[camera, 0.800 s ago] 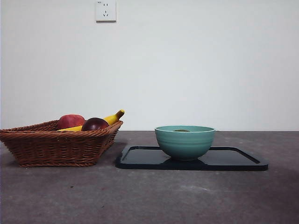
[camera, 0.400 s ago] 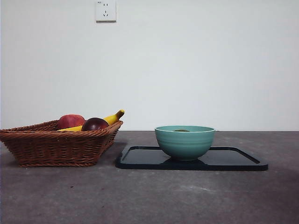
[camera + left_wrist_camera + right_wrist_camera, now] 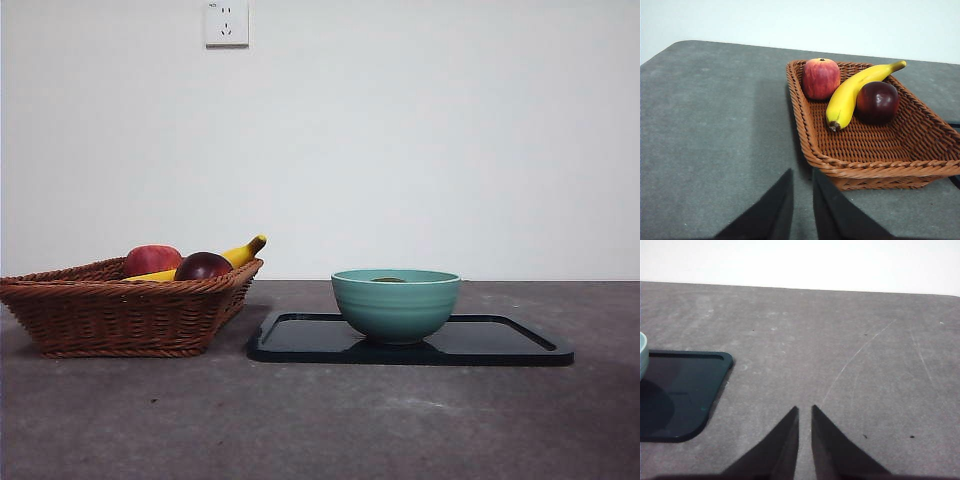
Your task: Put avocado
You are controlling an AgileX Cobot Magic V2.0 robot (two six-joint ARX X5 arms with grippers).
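Only a thin dark olive sliver of the avocado (image 3: pixel 388 279) shows, just above the rim of the teal bowl (image 3: pixel 395 305); the rest is hidden inside. The bowl stands on a black tray (image 3: pixel 500 345). Neither arm shows in the front view. My left gripper (image 3: pixel 802 172) is shut and empty, held over the bare table short of the wicker basket (image 3: pixel 865 145). My right gripper (image 3: pixel 805 409) is shut and empty, over the table beside the tray's corner (image 3: pixel 685 390). The bowl's edge (image 3: pixel 642 355) just shows in that view.
The wicker basket (image 3: pixel 120 315) stands left of the tray. It holds a red apple (image 3: pixel 821 78), a banana (image 3: pixel 850 92) and a dark maroon round fruit (image 3: pixel 877 100). A white wall with a socket (image 3: pixel 226 22) is behind the table.
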